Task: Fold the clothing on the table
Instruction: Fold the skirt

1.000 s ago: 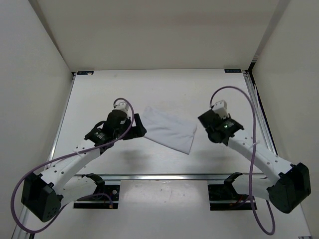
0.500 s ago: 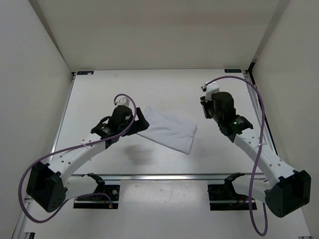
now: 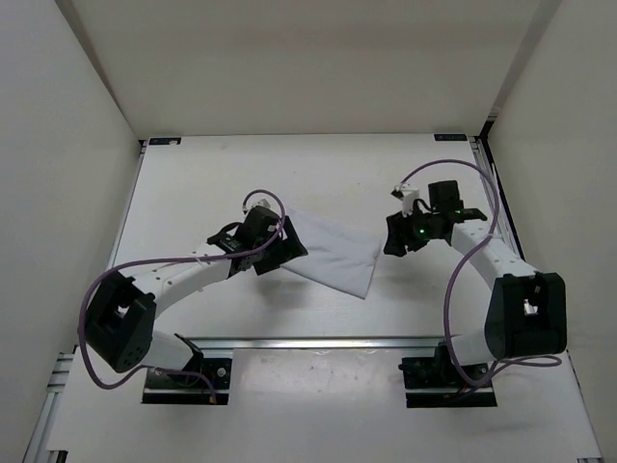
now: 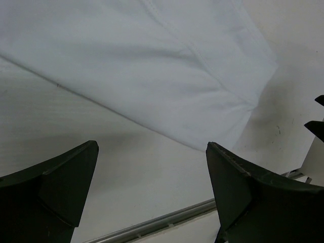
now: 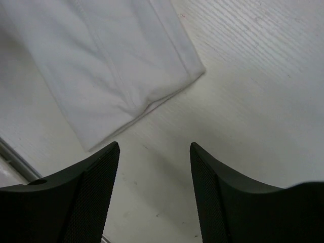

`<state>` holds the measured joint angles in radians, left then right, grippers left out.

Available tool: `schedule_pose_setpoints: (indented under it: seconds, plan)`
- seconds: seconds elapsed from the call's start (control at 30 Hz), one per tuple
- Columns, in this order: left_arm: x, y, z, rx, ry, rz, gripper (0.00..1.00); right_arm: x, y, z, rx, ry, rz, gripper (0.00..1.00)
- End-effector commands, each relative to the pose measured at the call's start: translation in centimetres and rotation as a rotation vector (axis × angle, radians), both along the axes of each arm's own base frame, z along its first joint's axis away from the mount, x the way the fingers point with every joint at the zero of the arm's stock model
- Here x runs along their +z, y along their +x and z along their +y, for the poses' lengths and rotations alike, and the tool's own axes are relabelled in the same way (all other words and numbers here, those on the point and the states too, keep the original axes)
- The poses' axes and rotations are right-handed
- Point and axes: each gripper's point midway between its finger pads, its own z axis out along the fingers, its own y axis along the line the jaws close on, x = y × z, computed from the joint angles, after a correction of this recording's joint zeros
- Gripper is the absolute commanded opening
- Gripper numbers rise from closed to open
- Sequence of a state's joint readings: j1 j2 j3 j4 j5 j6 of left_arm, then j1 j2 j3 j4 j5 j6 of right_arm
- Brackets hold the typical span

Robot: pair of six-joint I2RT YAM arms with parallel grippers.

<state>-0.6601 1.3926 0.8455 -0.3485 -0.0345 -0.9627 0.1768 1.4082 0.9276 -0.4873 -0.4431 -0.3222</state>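
From above, your left gripper (image 3: 287, 247) overlaps the left corner of the clothing (image 3: 330, 252), and its dark body hides that corner, so you cannot tell from there whether the fingers touch the fabric. The left wrist view helps: both fingers stand wide apart and released, bare table showing between their tips, with the cloth's lower edge running on a slant just ahead of them. That view cuts the garment off at the top and left, so you see only part of it. Your right gripper (image 3: 393, 237) sits just beside the cloth's right corner, apart from it. Its jaws are parted and hold nothing, and its wrist camera shows a hemmed corner ahead and to the left, the rest running out of frame. Fine folds or layers are hard to make out, white on off-white. The clothing lies flat near the middle of the table (image 3: 193, 183), a slanted rectangle between the two grippers, its near corner pointing toward the front rail (image 3: 318, 340). You have wide bare surface behind it toward the back wall, a narrower strip between its near corner and the rail, and the right arm works near the right-hand side rail.
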Motion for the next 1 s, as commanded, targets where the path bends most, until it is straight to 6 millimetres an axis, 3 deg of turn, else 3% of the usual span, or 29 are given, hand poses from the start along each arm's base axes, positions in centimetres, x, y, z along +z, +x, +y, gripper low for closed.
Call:
schedule_pose_setpoints:
  seconds: [0.0,0.1,0.2,0.27,0.3,0.33,0.47,0.53,0.8,0.97]
  plan:
    - [-0.7,0.8,0.4,-0.012,-0.02,0.002,0.99,2.7,-0.4,1.3,0.023,0.207,0.054,0.63]
    - [-2.3,1.4,2.2,0.021,0.004,0.019,0.99,1.2,-1.4,1.2,0.05,0.162,0.079,0.64]
    - [-3.2,2.7,3.7,0.066,-0.009,0.021,0.95,0.8,-1.2,0.9,0.04,0.112,0.062,0.6]
    - [-2.9,3.9,3.5,0.062,-0.036,0.014,0.66,1.3,-1.1,1.0,0.032,0.113,0.056,0.58]
    - [-3.0,4.4,3.1,0.049,-0.059,0.015,0.06,1.7,-0.9,1.0,0.023,0.123,0.057,0.58]
    - [-3.4,4.6,3.1,0.067,-0.05,0.028,0.0,1.6,-1.0,0.9,0.021,0.121,0.059,0.57]
    - [-1.7,7.2,1.4,0.056,-0.093,-0.055,0.0,1.6,-0.4,0.7,0.013,0.098,0.039,0.56]
    - [-1.6,7.6,0.8,0.058,-0.125,-0.049,0.0,1.5,0.0,0.5,0.012,0.087,0.027,0.55]
    - [-4.7,8.3,2.0,0.059,-0.024,0.041,0.0,2.1,1.1,-0.5,-0.039,0.096,0.016,0.54]
    - [-6.5,9.4,2.6,0.015,0.036,0.12,0.0,4.5,2.5,-1.5,-0.091,0.132,-0.04,0.5]
